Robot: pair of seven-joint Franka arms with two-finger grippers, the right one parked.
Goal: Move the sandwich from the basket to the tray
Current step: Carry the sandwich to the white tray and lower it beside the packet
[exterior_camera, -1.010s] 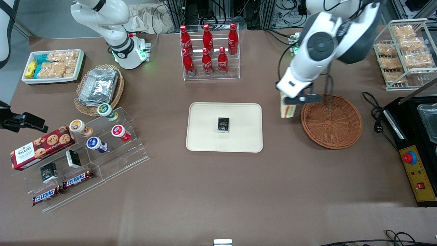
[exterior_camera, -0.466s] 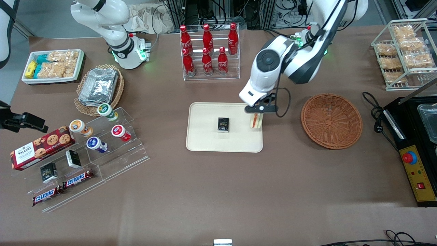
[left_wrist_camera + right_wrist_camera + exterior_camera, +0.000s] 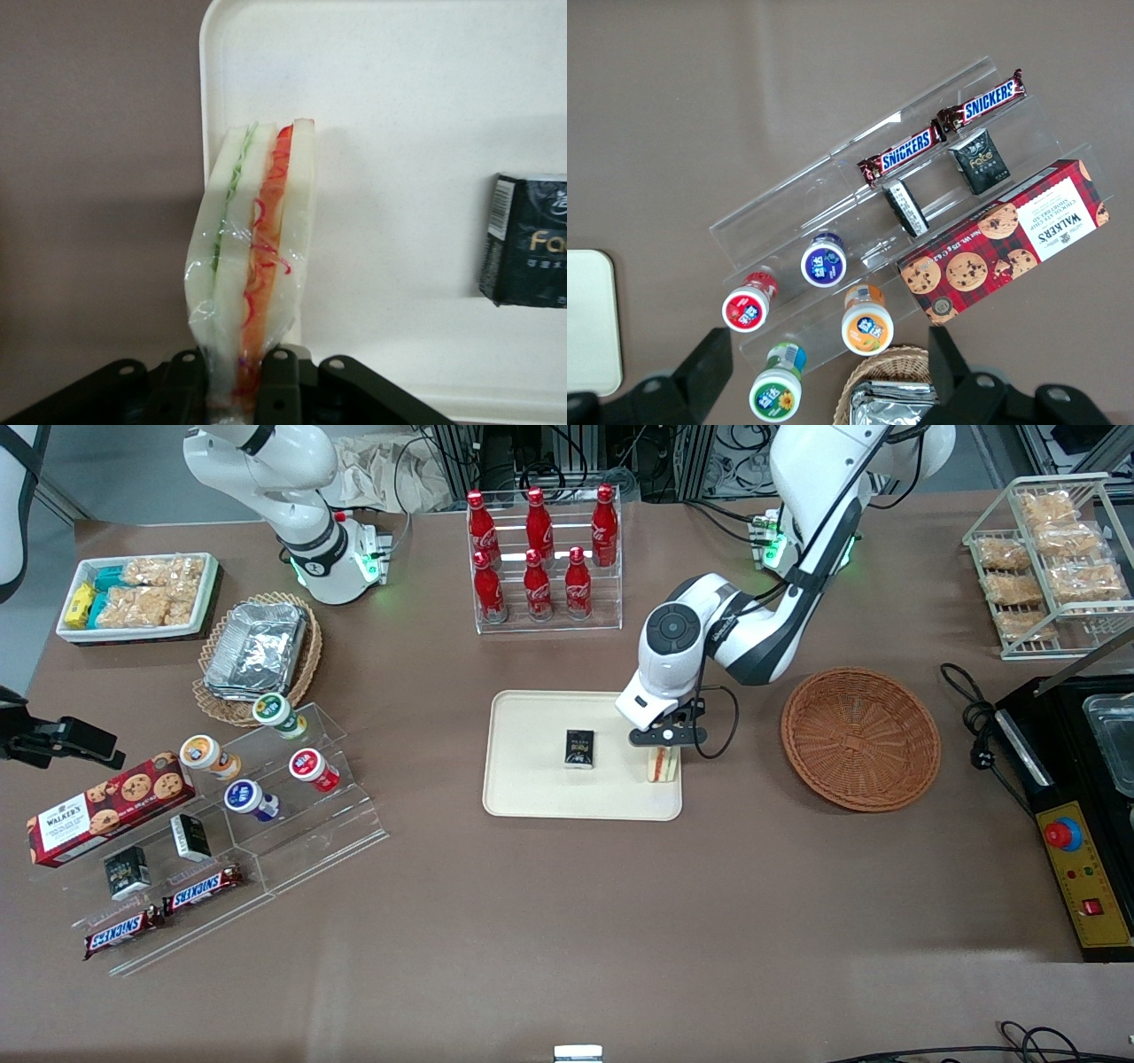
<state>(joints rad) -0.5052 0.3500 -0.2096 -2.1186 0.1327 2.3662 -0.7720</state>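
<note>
Black pack (image 3: 580, 747): lies flat mid-tray; you see it well apart from the load, same spot as 1 s ago.
Tray (image 3: 532, 788): cream, flat on the table. The target. You have bare surface on the side toward the basket for the set-down.
Sandwich (image 3: 662, 763): wedge in clear wrap, held on edge, cut face w/ green + red filling toward the wrist cam (image 3: 257, 266). It hangs over the tray's strip nearest the basket, just inside the rim. Contact w/ the tray can't be told.
Gripper (image 3: 666, 737): fingers closed on the wrap's end; the wedge sticks out from between them. It sits directly above the sandwich, low over the tray.
Basket (image 3: 860, 739): brown wicker, toward the working arm's end; nothing in it now.
Change: 1 s ago you had the load at the basket's rim; 0.5 s ago over the tray's edge, higher; now lower and nearer the front cam.
Meaning: transfer looks nearly done; what's left for you, by judgement, is to settle and let go. Watch that the wedge, so near the rim, doesn't tip off.
</note>
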